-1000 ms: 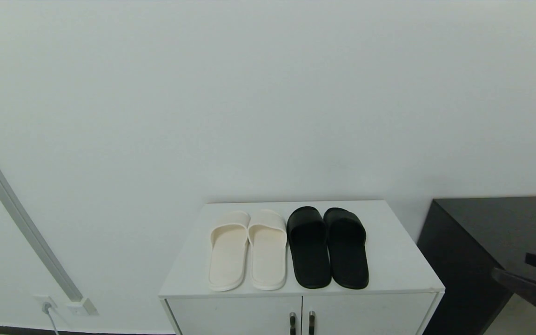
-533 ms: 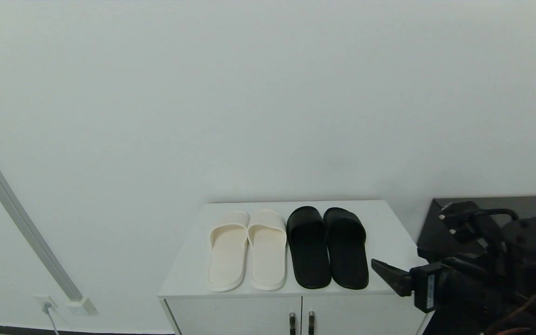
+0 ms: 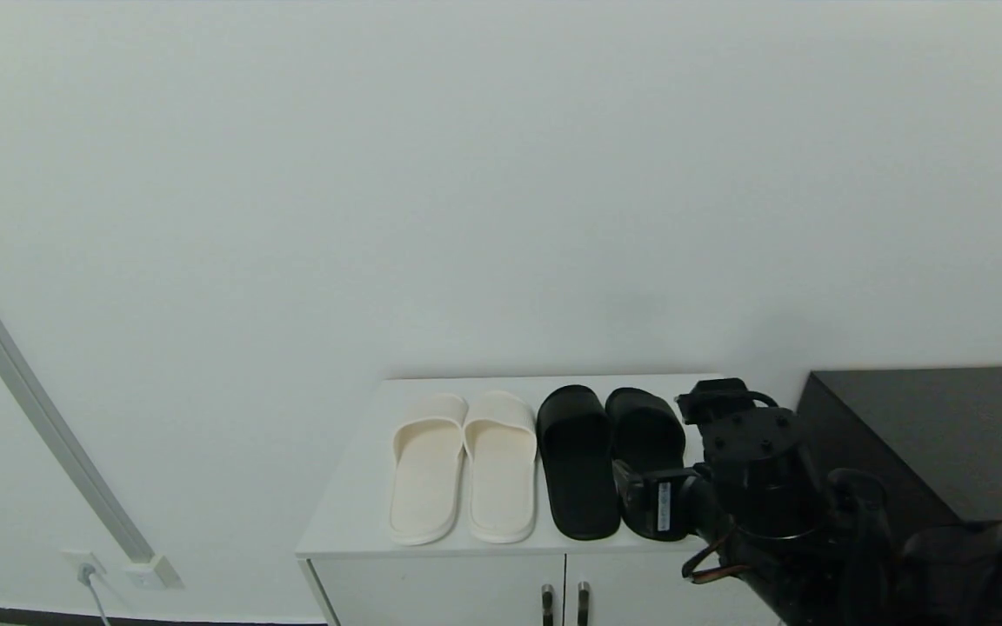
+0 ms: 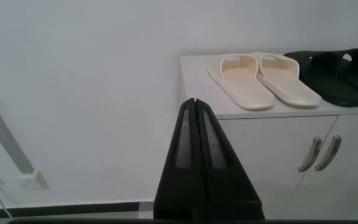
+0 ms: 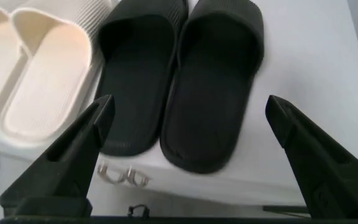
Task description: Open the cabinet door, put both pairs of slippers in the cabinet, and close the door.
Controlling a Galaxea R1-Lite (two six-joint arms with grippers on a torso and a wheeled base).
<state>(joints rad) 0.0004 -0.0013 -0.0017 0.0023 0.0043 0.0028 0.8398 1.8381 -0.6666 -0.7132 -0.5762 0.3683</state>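
Note:
A white pair of slippers (image 3: 462,465) and a black pair of slippers (image 3: 592,461) lie side by side on top of the white cabinet (image 3: 353,496). Its two doors are closed, with their handles (image 3: 563,602) at the middle. My right gripper (image 3: 631,500) hovers at the front end of the right black slipper (image 5: 213,87); in the right wrist view this gripper (image 5: 189,102) stands open, its fingers spread wide over the black pair. My left gripper (image 4: 195,102) is shut on nothing, low and to the left in front of the cabinet (image 4: 197,81).
A black table (image 3: 927,426) stands close to the cabinet's right side. A white wall rises directly behind. A grey cable duct (image 3: 31,391) runs diagonally down the wall at left to a socket (image 3: 83,565) near the floor.
My right arm has swung in from the right edge to the front of the black slippers. The slippers and cabinet doors have not moved.

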